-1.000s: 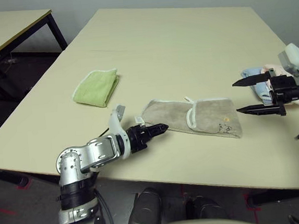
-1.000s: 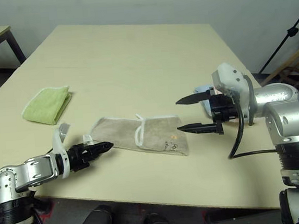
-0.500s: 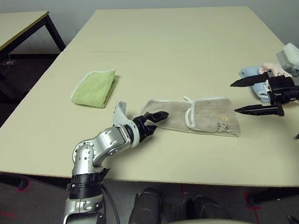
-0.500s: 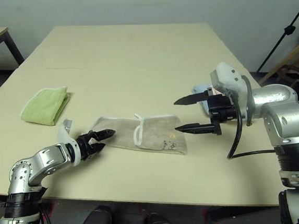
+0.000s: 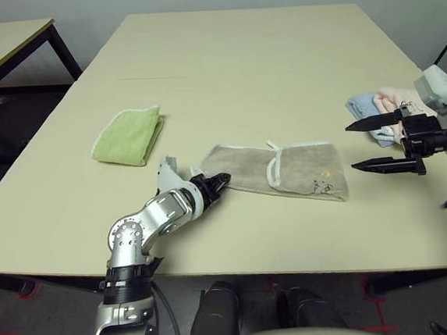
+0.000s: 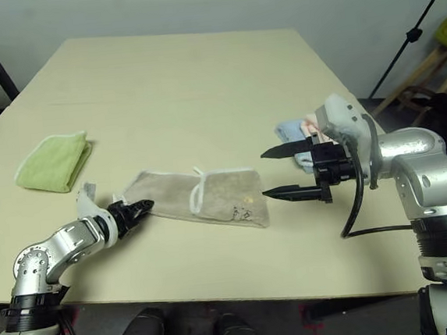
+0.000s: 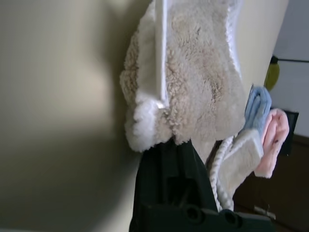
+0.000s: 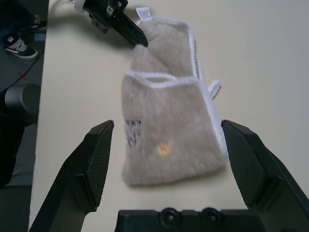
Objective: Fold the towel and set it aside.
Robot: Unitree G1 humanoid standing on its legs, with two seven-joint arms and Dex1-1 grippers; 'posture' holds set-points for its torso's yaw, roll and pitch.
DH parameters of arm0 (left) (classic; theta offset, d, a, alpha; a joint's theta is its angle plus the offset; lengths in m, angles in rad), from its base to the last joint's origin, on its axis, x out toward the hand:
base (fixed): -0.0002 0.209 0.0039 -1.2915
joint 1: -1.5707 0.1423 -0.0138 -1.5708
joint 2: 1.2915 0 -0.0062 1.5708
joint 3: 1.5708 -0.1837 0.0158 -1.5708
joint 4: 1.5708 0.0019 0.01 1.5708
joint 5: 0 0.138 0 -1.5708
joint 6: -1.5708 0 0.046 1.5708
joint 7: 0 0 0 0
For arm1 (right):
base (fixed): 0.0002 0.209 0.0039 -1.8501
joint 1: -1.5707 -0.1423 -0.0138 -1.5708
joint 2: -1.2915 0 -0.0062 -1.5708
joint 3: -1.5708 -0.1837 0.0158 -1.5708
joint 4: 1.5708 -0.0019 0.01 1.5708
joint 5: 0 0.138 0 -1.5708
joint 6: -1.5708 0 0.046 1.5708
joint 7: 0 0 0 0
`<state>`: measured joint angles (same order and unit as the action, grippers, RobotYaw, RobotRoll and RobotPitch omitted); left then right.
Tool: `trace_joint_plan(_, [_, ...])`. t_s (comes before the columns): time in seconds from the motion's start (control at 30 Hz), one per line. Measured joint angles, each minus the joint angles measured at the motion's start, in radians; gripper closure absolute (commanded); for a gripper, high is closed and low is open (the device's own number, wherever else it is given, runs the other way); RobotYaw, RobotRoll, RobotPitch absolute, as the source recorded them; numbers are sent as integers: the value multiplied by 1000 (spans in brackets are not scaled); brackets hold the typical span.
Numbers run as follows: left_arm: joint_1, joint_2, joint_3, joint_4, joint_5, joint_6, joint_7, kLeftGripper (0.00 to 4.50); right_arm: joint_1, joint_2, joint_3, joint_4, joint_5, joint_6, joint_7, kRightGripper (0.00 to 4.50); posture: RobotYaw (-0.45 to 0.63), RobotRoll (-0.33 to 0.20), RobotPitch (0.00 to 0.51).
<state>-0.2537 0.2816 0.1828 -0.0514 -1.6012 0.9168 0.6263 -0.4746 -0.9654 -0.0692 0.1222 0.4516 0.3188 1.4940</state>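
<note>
The towel, beige with white edging, lies folded into a long strip near the table's front edge, a small embroidered mark near its right end. My left gripper is shut on the towel's left corner; in the left wrist view the terry corner bunches at the black fingertips. My right gripper hangs open just right of the towel's right end, apart from it, its fingers one above the other. From the right wrist, the towel lies between the spread fingers.
A lime-green folded towel lies left of the beige one. Pale blue and pink folded cloths sit behind my right gripper near the table's right edge. A second table stands at far left. The table's far half is bare.
My left gripper reached the towel's left corner and shut on it; half a second ago its fingers were open there. My right gripper kept its place, open. The camera has shifted.
</note>
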Motion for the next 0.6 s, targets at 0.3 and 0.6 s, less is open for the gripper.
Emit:
trace_joint_plan(0.3, [74,87,89,-64,4,-2,-20,4485,-1,13,12,25,-1,-15,14,0,205,0,108])
trace_joint_plan(0.6, [77,206,51,-207,109,24,-146,4485,-12,20,23,55,-14,-31,36,0,219,0,107])
